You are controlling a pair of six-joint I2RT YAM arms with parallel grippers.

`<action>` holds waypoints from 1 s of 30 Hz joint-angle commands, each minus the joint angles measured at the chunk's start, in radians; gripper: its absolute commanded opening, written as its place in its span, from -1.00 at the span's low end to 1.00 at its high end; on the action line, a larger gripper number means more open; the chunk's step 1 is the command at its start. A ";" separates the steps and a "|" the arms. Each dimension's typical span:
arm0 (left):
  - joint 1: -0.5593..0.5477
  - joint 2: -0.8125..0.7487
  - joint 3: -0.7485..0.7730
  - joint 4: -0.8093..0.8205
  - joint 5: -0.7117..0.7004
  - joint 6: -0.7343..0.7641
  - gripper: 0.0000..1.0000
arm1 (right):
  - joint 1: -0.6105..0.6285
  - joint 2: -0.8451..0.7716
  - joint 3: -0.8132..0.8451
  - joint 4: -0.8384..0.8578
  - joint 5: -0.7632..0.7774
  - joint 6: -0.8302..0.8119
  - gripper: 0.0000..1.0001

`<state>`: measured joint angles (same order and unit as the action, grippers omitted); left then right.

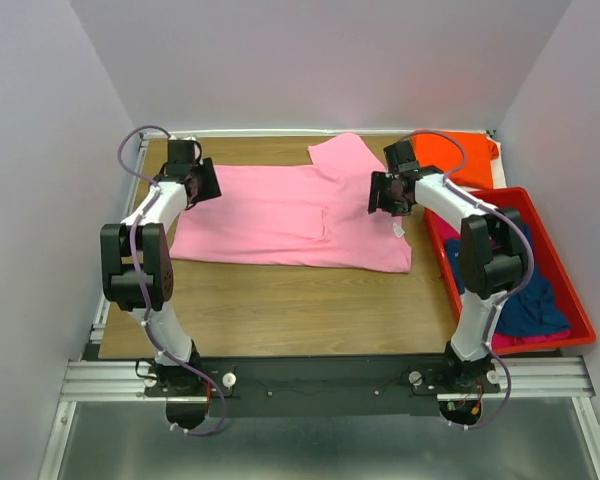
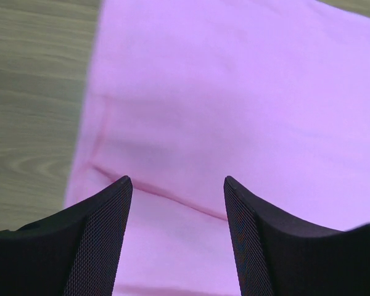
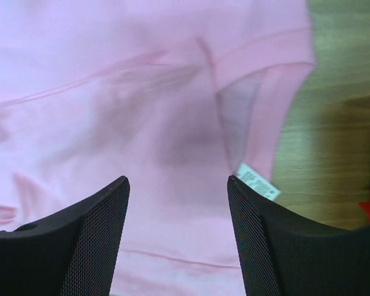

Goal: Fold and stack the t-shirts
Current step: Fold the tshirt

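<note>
Near edge: both arm bases. The left arm [image 1: 140, 250] and right arm [image 1: 490, 255] rise from there, elbows up, forearms reaching toward the far side with wrists pitched down over the cloth. Bare wood of the bench [image 1: 280, 310] sits between the bases and the work. The pink t-shirt [image 1: 280, 215] lies flat mid-bench, long side running left-right. It looks part-folded, with one sleeve [image 1: 340, 150] poking out at the far edge. Left jaws are wide apart with nothing between them, hovering over the shirt's left end just inside its edge, wood showing beside it. Right jaws are also wide and empty, over the collar end, where the neck opening [image 3: 253, 105] and a white label [image 3: 259, 182] show. Handling guess: light, limp cotton, no stiffness. It will drape and sag between two pinch points, and the layers may slide apart, so pinch both layers at the outer corners or edges, not mid-panel, and lift evenly. To the right, touching or just beside the shirt's end, is the red bin [image 1: 573, 290] holding a crumpled navy tee [image 1: 535, 305] and a magenta tee [image 1: 520, 341]. Farthest back, in the right corner, is the orange tee [image 1: 470, 155], partly behind the right wrist.
</note>
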<state>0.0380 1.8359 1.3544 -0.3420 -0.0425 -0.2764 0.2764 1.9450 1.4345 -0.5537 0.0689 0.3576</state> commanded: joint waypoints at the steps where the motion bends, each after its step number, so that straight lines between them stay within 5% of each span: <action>1: -0.023 -0.052 -0.122 0.155 0.249 -0.082 0.38 | 0.038 -0.044 0.024 0.009 -0.063 -0.023 0.44; 5: -0.024 -0.021 -0.201 0.186 0.351 -0.106 0.38 | 0.040 -0.011 -0.017 0.049 -0.167 -0.011 0.44; 17: -0.018 -0.021 -0.371 0.143 0.316 -0.093 0.38 | 0.040 -0.024 -0.181 0.080 -0.265 0.021 0.45; 30: 0.022 -0.204 -0.644 0.106 0.286 -0.153 0.35 | 0.040 -0.144 -0.398 -0.026 -0.334 0.050 0.46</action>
<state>0.0505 1.6329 0.8188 -0.0597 0.2703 -0.3931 0.3138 1.7962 1.1072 -0.4427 -0.2432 0.4042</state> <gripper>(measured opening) 0.674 0.725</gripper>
